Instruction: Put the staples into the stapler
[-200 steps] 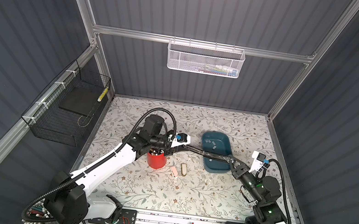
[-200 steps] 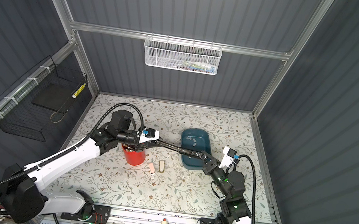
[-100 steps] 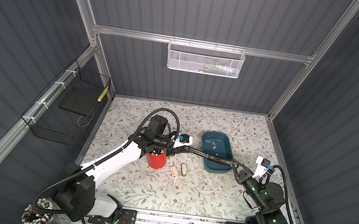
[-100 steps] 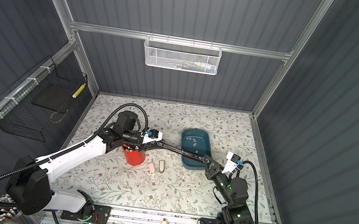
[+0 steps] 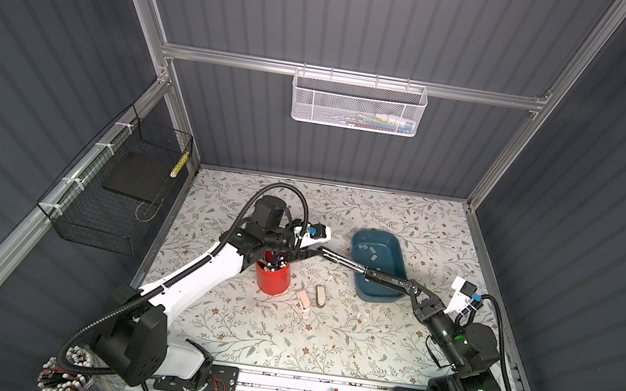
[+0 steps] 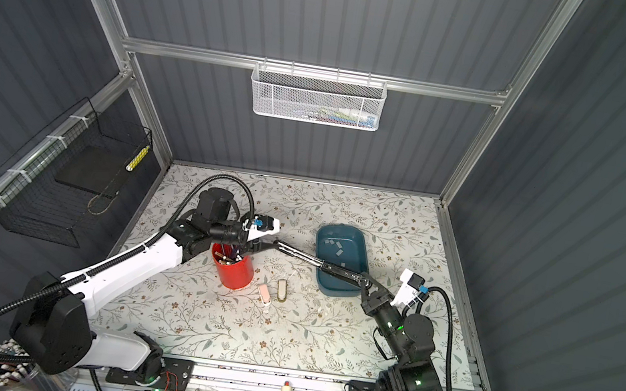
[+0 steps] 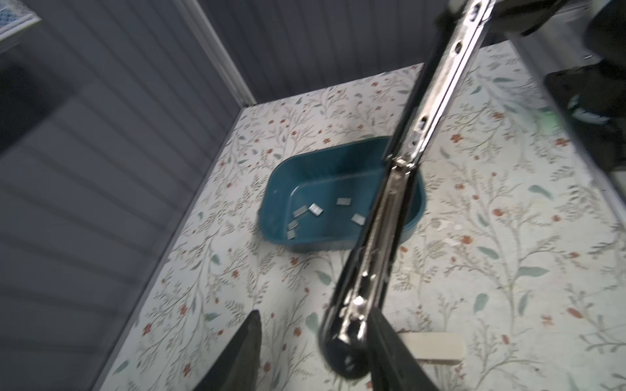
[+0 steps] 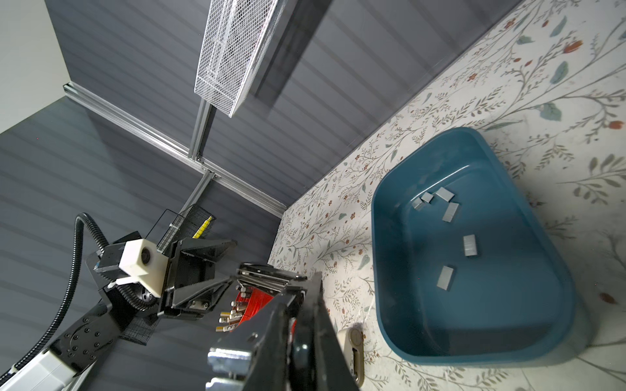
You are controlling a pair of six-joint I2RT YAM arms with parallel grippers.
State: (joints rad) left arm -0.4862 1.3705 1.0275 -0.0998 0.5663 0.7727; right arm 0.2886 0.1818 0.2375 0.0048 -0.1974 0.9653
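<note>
Risk: left fingers [image 7: 244,352] stand parted around the stapler [image 7: 389,210] tip, holding nothing; gripped only by the closed right fingers [image 5: 418,300], it could droop or twist before staples [image 7: 315,209] go in.

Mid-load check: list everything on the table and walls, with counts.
stapler: one, black, opened flat, held above the table
staples: six strips, grey, loose in the tub
tub: one, teal, right of centre
pen cup: one, red, below the left wrist
small objects: two, pink and beige, beside the cup
mesh basket: one, white, back wall
wire basket: one, black, left wall
left gripper: open, around the stapler's free end
right gripper: shut on the stapler's other end
</note>
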